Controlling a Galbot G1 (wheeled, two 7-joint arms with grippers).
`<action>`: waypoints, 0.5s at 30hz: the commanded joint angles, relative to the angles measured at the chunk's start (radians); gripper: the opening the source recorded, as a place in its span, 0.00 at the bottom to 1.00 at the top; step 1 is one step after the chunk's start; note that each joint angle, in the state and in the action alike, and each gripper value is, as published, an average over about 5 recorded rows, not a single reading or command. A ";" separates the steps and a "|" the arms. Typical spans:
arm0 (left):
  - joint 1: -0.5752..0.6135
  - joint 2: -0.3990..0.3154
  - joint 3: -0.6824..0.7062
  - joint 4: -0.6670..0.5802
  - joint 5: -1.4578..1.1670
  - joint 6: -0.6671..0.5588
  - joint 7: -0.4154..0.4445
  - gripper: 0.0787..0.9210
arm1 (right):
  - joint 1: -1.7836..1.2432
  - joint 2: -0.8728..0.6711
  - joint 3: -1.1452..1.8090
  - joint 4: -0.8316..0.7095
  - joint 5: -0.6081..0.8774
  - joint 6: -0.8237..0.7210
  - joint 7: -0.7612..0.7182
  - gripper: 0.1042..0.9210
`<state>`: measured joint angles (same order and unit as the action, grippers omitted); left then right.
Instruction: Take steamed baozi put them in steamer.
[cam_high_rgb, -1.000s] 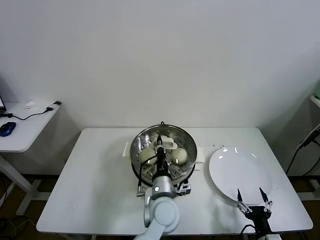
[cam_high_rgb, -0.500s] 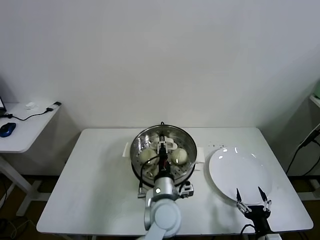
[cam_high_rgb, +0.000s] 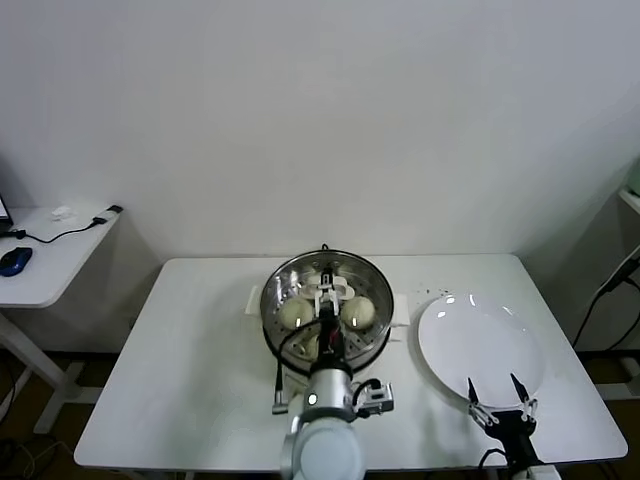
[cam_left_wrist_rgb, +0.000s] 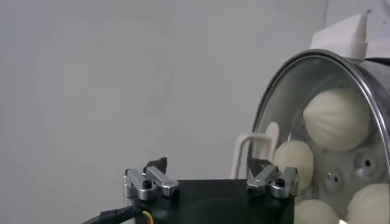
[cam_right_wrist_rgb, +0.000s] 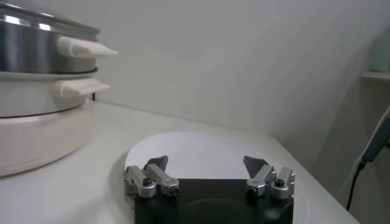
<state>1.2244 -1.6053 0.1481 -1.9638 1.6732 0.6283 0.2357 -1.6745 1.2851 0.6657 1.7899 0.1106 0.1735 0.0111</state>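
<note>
The steamer (cam_high_rgb: 372, 285), a shiny steel pot on a white base, stands mid-table with several cream-white baozi lying on its perforated tray, one (cam_high_rgb: 291, 313) on the left and one (cam_high_rgb: 359, 311) on the right. The left wrist view shows them inside the rim (cam_left_wrist_rgb: 284, 82), the biggest baozi (cam_left_wrist_rgb: 337, 119) highest. My left gripper (cam_high_rgb: 327, 308) hangs open above the steamer's near half; its jaws (cam_left_wrist_rgb: 207, 165) stand wide with nothing between them. My right gripper (cam_high_rgb: 497, 394) waits open and empty over the near edge of the white plate (cam_high_rgb: 480, 340).
The plate (cam_right_wrist_rgb: 201, 146) is bare. The steamer's white side handles (cam_right_wrist_rgb: 85, 47) stick out toward the plate. A side desk (cam_high_rgb: 45, 255) with a blue mouse and cables stands at far left. A white wall runs behind the table.
My left gripper has gone from shut to wide open over the steamer, and its arm has drawn back toward the table's near edge. The right arm has barely moved.
</note>
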 joint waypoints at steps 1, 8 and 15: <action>0.095 0.056 -0.117 -0.196 -0.481 -0.114 -0.188 0.88 | 0.003 -0.011 -0.010 0.006 0.038 0.013 -0.003 0.88; 0.147 0.158 -0.479 -0.263 -1.113 -0.434 -0.362 0.88 | 0.010 -0.044 -0.030 0.015 0.101 0.073 -0.012 0.88; 0.225 0.201 -0.840 -0.255 -1.732 -0.537 -0.331 0.88 | 0.038 -0.040 -0.059 0.003 0.129 0.106 -0.011 0.88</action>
<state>1.3511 -1.5459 -0.1722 -2.1494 0.9248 0.3488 -0.0054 -1.6578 1.2588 0.6327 1.7970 0.1900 0.2327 0.0022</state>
